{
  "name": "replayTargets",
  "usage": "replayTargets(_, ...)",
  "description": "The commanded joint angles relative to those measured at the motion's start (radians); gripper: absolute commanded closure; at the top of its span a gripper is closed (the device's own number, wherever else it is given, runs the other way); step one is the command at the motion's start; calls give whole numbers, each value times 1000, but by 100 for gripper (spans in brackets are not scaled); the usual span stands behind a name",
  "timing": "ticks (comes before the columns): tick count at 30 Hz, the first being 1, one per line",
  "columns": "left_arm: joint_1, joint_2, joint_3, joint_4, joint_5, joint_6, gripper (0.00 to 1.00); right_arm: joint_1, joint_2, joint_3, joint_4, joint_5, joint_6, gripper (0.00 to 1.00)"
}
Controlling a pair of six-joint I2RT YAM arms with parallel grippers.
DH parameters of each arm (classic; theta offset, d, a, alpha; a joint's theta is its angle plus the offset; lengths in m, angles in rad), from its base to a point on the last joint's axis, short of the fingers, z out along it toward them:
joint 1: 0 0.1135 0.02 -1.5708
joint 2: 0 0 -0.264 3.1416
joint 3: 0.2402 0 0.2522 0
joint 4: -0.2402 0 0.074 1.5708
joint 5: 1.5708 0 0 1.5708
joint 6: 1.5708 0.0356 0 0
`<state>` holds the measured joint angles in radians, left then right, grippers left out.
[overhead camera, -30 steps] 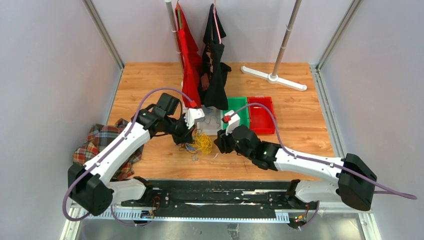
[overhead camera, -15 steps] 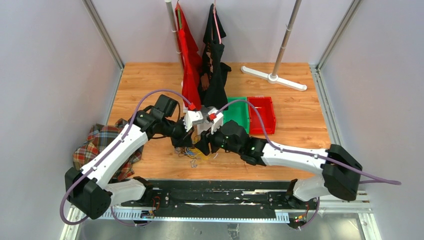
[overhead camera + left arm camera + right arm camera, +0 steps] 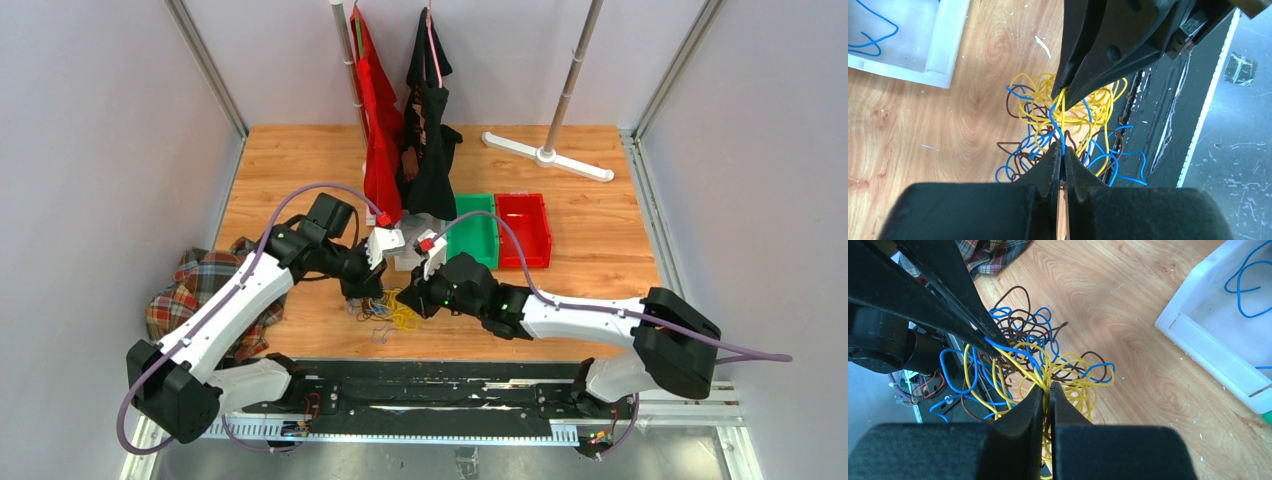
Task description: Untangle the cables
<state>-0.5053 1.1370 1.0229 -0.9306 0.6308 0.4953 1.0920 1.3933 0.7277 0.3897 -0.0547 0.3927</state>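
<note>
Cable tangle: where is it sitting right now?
Top view: the cable tangle lies centre-left near the front edge of the table, between the left gripper and right gripper, both shut on its strands, just nearer than the white tray.

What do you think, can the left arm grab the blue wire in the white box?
Probably not yet: the left gripper is shut on a tangled blue wire. The white box lies open.

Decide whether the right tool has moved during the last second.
Yes. The right tool moved left, away from the green bin, onto the cables.
</note>
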Motion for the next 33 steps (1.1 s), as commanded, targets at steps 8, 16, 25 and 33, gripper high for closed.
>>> replayTargets(8,5,33,-38,37,-80,34,54,3,3,-83,-29,81,-4,100)
replayTargets(16,5,126,-43,125,33,-93,38,3,6,-66,-38,82,-13,99)
replayTargets(25,4,227,-31,234,114,-237,38,3,-14,-35,-45,59,-20,99)
replayTargets(33,4,201,-63,387,154,-407,47,3,-39,-54,-15,68,-5,100)
